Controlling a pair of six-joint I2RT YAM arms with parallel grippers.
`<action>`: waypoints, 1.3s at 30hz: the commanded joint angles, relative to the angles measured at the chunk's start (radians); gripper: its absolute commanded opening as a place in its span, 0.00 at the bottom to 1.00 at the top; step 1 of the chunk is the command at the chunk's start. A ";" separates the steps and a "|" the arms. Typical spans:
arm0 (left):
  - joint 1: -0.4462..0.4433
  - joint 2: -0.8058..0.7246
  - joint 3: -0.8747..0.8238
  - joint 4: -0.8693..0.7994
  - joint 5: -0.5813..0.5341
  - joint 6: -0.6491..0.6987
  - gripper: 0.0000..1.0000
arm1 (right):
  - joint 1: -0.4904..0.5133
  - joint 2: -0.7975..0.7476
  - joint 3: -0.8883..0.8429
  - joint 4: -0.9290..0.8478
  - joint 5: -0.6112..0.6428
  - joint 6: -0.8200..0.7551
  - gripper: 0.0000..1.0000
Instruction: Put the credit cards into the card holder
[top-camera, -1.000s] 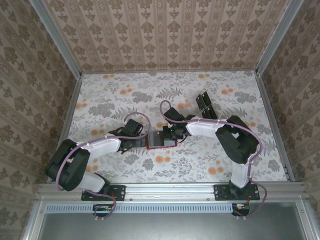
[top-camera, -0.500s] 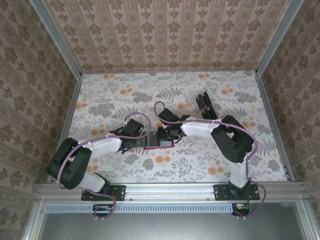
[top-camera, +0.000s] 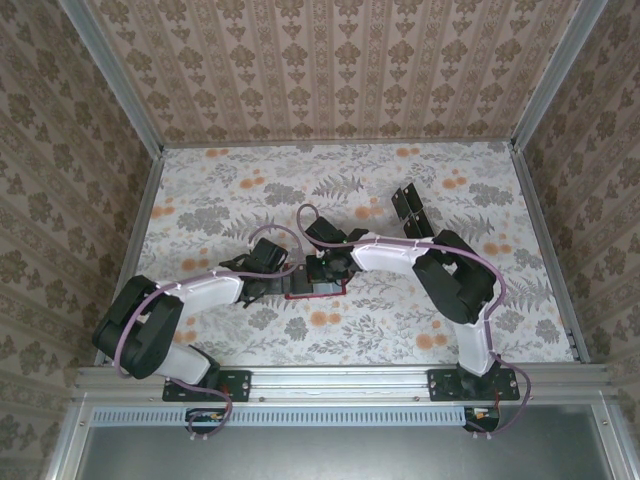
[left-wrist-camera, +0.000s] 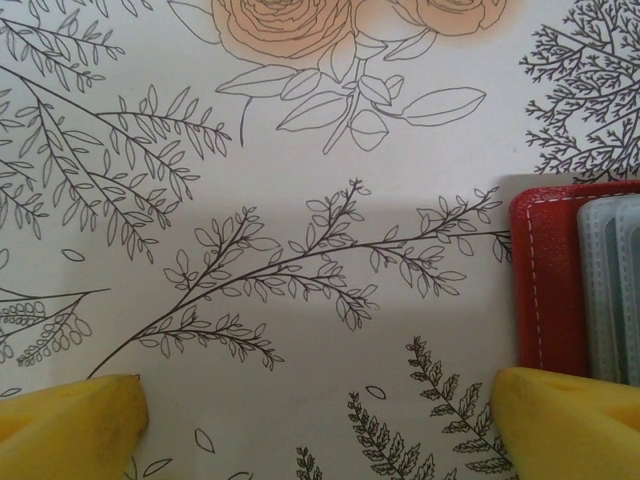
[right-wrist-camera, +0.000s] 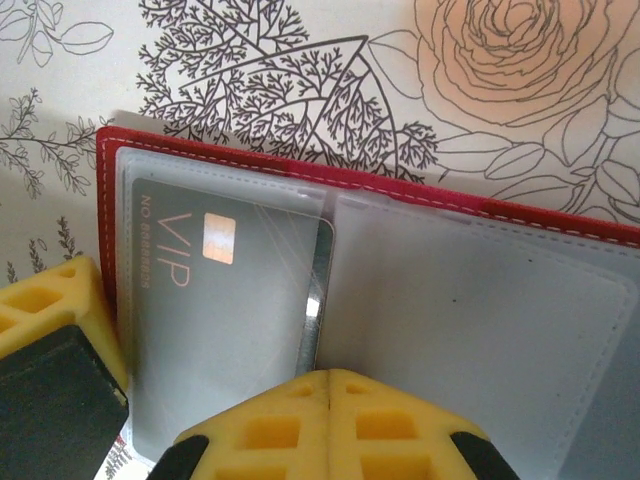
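Showing a VIP card (right-wrist-camera: 215, 300) sleeved inside the card holder (right-wrist-camera: 400, 190), the right wrist view reveals what the overhead cannot resolve.

One red card holder (right-wrist-camera: 560, 215) lay open; one VIP card (right-wrist-camera: 215, 300) sat inside; two black cards (top-camera: 408, 207) lay apart.

The top camera sits high behind my bases and looks down on the whole table (top-camera: 420, 320). My two wrist cameras look straight down from very near. All three views share the open card holder (top-camera: 318, 290) (left-wrist-camera: 548, 285) (right-wrist-camera: 400, 190).
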 joint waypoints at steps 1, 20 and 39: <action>0.001 0.046 -0.042 0.072 0.082 0.018 1.00 | 0.021 0.019 0.022 -0.013 -0.018 -0.021 0.00; 0.093 -0.236 -0.066 -0.099 0.049 0.036 1.00 | 0.002 -0.134 -0.093 0.018 0.020 0.000 0.08; 0.090 -0.221 -0.070 -0.030 0.153 0.044 1.00 | 0.031 -0.144 -0.080 0.023 0.008 0.007 0.08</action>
